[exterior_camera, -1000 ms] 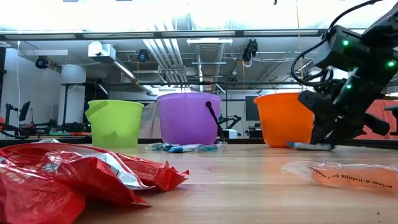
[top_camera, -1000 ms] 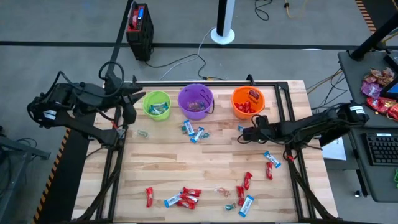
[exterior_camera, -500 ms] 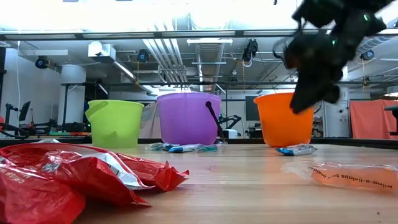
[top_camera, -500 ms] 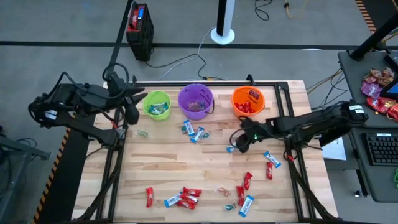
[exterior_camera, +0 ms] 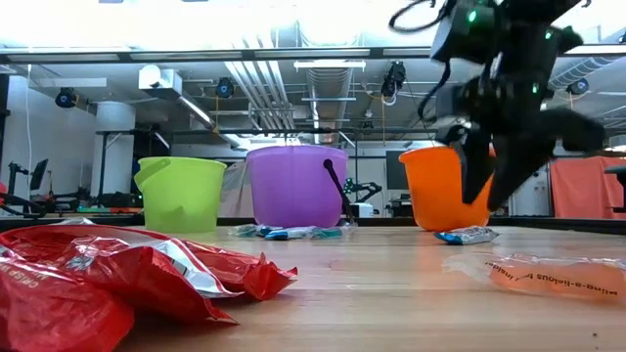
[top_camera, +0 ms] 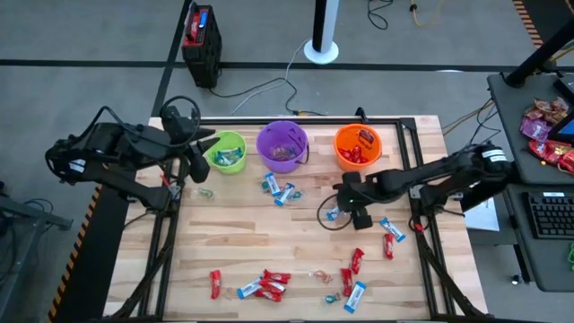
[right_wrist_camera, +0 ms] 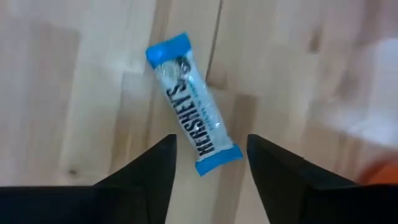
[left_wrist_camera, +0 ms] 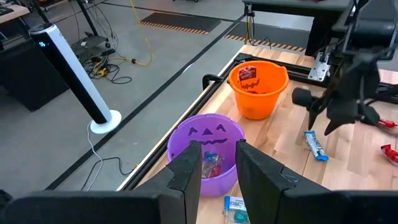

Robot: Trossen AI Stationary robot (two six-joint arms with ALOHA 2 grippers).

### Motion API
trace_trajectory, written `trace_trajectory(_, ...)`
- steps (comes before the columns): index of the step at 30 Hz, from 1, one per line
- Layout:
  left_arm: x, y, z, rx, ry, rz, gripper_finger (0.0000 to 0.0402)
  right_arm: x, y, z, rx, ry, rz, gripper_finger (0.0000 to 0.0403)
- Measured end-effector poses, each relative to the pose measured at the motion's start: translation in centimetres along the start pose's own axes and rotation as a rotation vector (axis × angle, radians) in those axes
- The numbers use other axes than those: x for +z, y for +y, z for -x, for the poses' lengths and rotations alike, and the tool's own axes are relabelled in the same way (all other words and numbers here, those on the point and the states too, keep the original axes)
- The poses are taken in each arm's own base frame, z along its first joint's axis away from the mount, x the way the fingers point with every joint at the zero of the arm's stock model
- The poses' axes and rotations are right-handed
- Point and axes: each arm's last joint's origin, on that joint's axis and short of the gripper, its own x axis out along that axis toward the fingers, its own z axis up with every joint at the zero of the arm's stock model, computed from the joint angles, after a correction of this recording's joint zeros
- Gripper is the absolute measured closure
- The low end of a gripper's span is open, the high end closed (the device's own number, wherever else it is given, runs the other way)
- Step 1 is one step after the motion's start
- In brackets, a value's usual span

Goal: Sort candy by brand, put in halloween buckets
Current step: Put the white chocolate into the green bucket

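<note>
Red candy [top_camera: 272,284] and blue ones lie scattered along the table's [top_camera: 296,240] near edge. Mid-table, right gripper [right_wrist_camera: 209,163] hovers, fingers apart, empty, over a blue-and-white candy bar [right_wrist_camera: 193,130]. At the back: green bucket [top_camera: 225,151], purple bucket [top_camera: 282,145], orange bucket [top_camera: 358,146]. Left gripper [left_wrist_camera: 215,163] near the green one, narrow gap, nothing held.

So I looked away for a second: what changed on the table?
The right gripper swung from beside the orange bucket toward the table's middle and now hangs open above a blue-and-white candy lying there, not gripped. The left gripper shifted slightly over the green bucket. Buckets and other candy stayed put.
</note>
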Motion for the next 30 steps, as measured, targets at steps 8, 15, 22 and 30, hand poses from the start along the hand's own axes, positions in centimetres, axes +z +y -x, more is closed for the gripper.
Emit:
trace_trajectory(8,0.0,-0.6,-0.6,0.004,0.014,-0.009,0.032,0.1,0.4,-4.0,0.022,0.124,-0.031,0.0189)
trace_trajectory(15,0.1,-1.1,-1.2,0.007,0.023,0.01,0.032,-0.1,0.5,-5.1,0.041,0.159,-0.058,0.0234)
trace_trajectory(22,0.1,-1.6,-1.7,0.011,0.035,0.004,0.032,0.1,0.5,-5.1,0.051,0.135,-0.087,0.0348)
trace_trajectory(30,0.1,-2.0,-2.2,0.015,0.047,-0.011,0.032,0.4,0.3,-3.4,0.06,0.059,-0.174,0.0383)
